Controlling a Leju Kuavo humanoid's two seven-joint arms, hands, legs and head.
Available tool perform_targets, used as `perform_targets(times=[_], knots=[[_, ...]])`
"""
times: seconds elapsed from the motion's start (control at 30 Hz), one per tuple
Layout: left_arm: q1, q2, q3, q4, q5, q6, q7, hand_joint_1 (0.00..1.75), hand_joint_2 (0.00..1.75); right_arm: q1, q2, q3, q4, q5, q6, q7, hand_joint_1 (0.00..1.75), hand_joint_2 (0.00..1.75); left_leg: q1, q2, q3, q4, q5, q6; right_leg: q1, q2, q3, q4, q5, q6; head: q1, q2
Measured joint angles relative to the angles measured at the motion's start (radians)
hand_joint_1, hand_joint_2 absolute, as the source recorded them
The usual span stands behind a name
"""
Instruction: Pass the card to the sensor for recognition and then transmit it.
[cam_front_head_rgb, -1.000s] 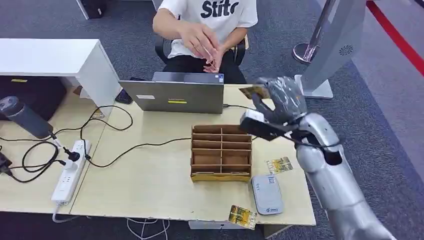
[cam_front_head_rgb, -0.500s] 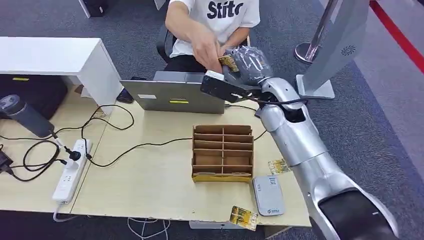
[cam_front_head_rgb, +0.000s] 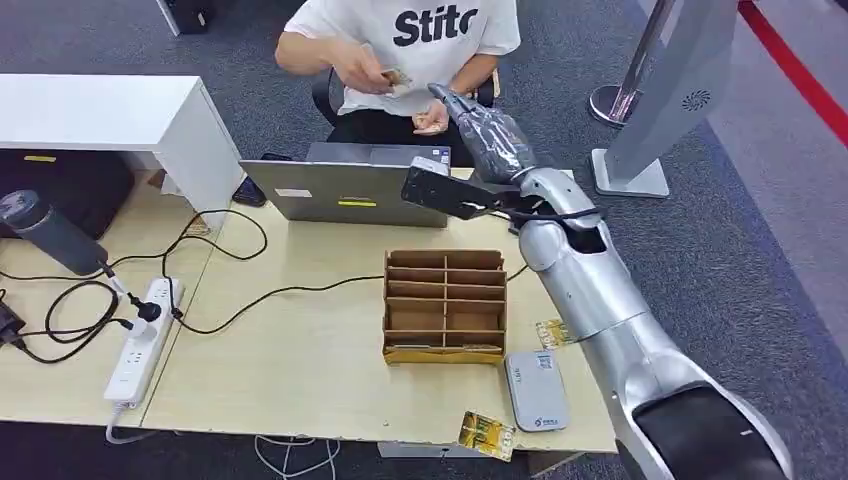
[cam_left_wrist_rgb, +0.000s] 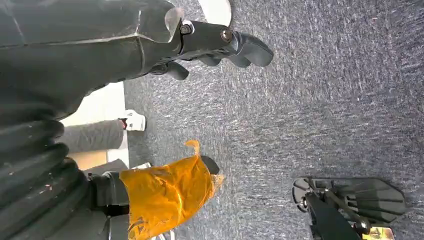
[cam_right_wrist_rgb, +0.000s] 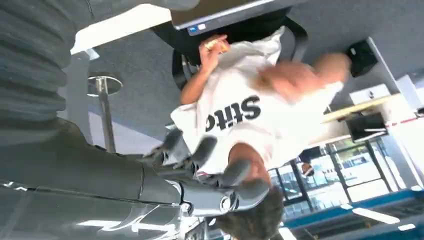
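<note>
Reaching over the laptop (cam_front_head_rgb: 350, 190), the right hand (cam_front_head_rgb: 480, 125) hung with spread fingers and nothing in it, since the card (cam_front_head_rgb: 396, 77) had passed into the person's hand (cam_front_head_rgb: 372, 70), so the handover looked complete.

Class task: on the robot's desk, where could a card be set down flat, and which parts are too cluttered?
The largest bare patch on the desk lies between the power strip and the cardboard organizer, below the laptop. The left end is crowded with cables. The right front corner is tight: the card reader and loose cards lie there.
</note>
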Motion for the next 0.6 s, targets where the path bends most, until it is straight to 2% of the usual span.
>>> perform_targets(times=[0.2,0.3,0.4,0.5,0.6], knots=[[0.013,0.000,0.001,0.000,0.012,0.013,-0.008,0.00,1.75,0.085,-0.029,0.000,-0.166,0.008,-0.030,-0.039,0.00,1.75,0.000,0.000,0.000,0.000,0.000,0.000,0.000,0.000,0.000,0.000,0.000,0.000,0.000,0.000],[0.024,0.002,0.012,0.000,0.032,0.017,-0.018,0.00,1.75,0.175,-0.056,0.002,-0.306,-0.090,0.004,-0.113,0.00,1.75,0.000,0.000,0.000,0.000,-0.002,0.001,0.000,0.000,0.000,-0.001,-0.001,0.000,0.000,0.000],[0.035,0.003,0.029,0.000,0.047,0.021,-0.020,0.00,1.75,0.304,-0.101,0.009,-0.459,-0.139,-0.018,-0.181,0.00,1.75,0.000,-0.002,0.000,0.000,-0.003,0.001,0.000,-0.002,0.001,-0.001,-0.003,0.001,0.000,0.000],[0.040,0.003,0.043,0.000,0.051,0.025,-0.020,0.00,1.75,0.394,-0.129,0.016,-0.554,-0.141,-0.028,-0.192,0.00,1.75,0.000,0.000,0.000,0.000,-0.004,0.001,0.000,-0.001,0.001,-0.001,-0.003,0.001,0.000,0.000],[0.039,0.004,0.047,0.000,0.053,0.027,-0.019,0.00,1.75,0.424,-0.146,0.022,-0.609,-0.142,-0.030,-0.195,0.00,1.75,0.000,0.000,0.001,0.000,-0.004,0.001,0.000,-0.001,0.001,-0.001,-0.003,0.001,0.000,0.000]])
